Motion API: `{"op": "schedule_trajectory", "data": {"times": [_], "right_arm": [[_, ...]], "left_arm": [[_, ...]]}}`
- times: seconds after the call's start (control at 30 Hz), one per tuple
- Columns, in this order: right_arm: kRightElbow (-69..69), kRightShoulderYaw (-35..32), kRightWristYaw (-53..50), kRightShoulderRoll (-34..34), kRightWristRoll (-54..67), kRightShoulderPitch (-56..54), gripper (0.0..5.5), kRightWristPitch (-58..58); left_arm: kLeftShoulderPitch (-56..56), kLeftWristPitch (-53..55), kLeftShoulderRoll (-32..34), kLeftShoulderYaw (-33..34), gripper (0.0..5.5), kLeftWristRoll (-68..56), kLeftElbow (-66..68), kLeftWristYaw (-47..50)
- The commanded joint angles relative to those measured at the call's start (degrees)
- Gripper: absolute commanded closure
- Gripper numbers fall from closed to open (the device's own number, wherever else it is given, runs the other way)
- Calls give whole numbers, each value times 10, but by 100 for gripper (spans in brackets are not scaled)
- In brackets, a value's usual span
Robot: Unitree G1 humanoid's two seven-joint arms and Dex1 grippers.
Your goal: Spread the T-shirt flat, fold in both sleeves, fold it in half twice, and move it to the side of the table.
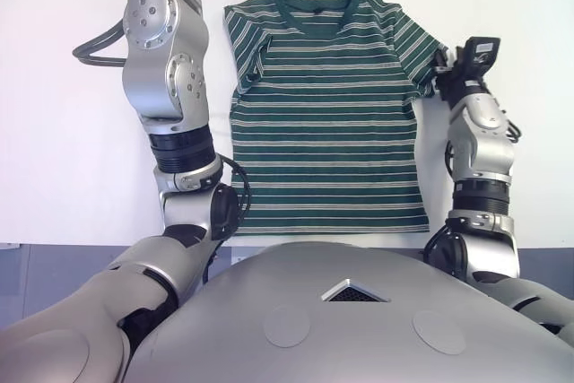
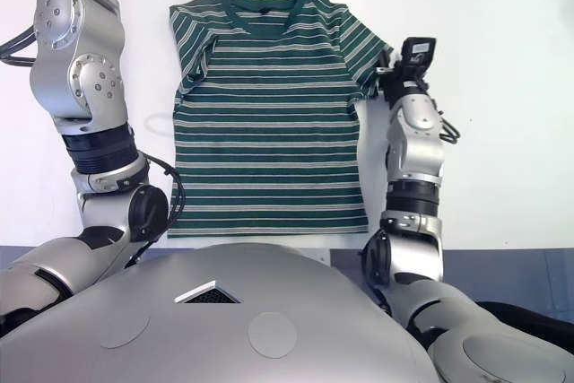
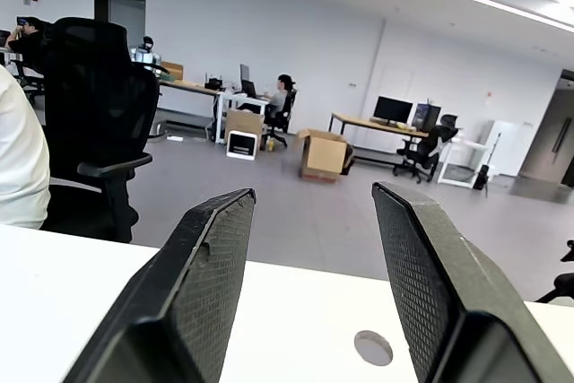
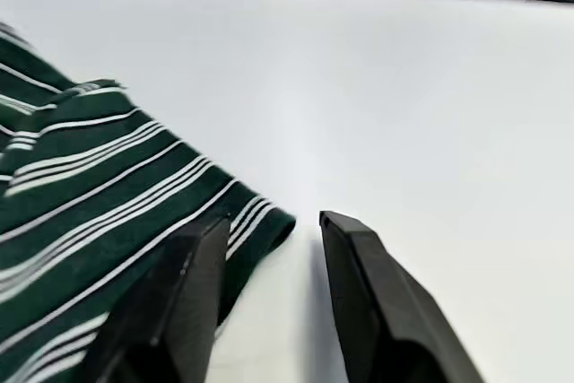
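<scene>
T-shirt (image 1: pixel 327 114): we see it spread front up on worktop (image 1: pixel 72 132); left edge partly behind left arm (image 1: pixel 179 132).
Right pincer (image 4: pixel 273 221): apart, astride right sleeve (image 1: pixel 421 56) tip; contact unclear.
Left pincer (image 3: pixel 314 193): apart, empty, above worktop.

Open office: desks (image 3: pixel 193 89), monitors (image 3: pixel 392 109), chairs (image 3: pixel 94 123)

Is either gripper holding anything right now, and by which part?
Nothing is held. The left gripper is open in the air; the right gripper is open at the sleeve hem of the green white-striped T-shirt, not closed on it.
</scene>
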Motion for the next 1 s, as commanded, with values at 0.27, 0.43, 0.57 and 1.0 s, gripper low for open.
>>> {"op": "schedule_trajectory", "data": {"times": [0.27,0.43,0.57,1.0], "right_arm": [[6,-9,-22,17,31,-22,449,75],[-11,-13,-29,27,49,-24,547,112],[-38,-13,-47,24,37,-31,547,97],[-120,48,-51,60,42,-51,547,152]], "left_arm": [[8,-15,3,2,306,2,11,17],[7,-18,4,2,306,2,16,21],[12,-20,4,1,306,2,18,22],[17,-20,0,0,306,2,17,27]]}}
